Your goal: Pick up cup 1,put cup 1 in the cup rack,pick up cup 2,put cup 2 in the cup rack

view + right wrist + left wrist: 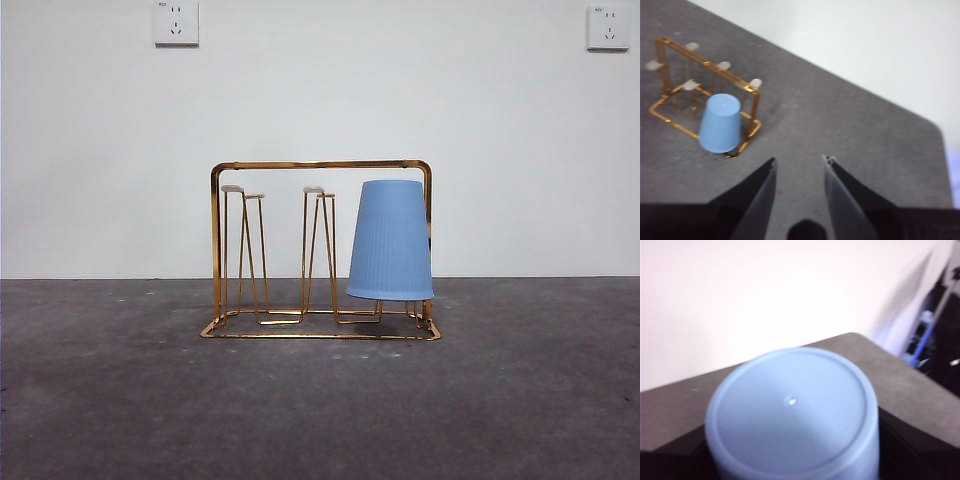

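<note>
grey table (100, 400) | blue cup (390, 240) upturned on cup rack (320, 165) | right tool (799, 167) apart, empty, well off | left tool holds second cup (792, 415)

A bare lab-like test room — plain white wall (320, 110) with two white wall sockets (176, 22) (no furnishings), dark grey matte tabletop (320, 410).

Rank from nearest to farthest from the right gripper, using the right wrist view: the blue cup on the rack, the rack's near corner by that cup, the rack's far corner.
From the right gripper:
1. Blue cup, upside down at the cup rack's near end.
2. Rack's near corner, just behind the cup.
3. Rack's far corner, at the opposite end.
</note>
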You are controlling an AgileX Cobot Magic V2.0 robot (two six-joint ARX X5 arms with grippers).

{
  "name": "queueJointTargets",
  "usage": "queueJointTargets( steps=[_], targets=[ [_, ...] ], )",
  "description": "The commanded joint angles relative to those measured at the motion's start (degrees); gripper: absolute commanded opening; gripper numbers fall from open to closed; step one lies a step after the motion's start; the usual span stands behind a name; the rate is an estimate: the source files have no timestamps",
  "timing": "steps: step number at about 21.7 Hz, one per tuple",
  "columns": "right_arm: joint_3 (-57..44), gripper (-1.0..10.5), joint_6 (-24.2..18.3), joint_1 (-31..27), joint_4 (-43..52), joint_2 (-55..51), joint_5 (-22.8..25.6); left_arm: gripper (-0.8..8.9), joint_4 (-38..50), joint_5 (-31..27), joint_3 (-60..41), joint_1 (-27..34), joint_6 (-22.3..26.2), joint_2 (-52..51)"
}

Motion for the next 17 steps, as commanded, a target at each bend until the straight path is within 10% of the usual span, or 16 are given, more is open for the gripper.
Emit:
queueJointTargets(
  steps=[1,17],
  targets=[
    [-0.50,1.6,3.30,0.07,-0.70,-0.09,-1.33,-0.06,2.38,-2.10,-3.52,0.15,3.45,0.55],
    [-0.52,1.6,5.73,0.04,-5.01,-0.11,-1.44,-0.06,37.64,-6.58,-33.62,2.99,6.73,0.70]
  ],
)
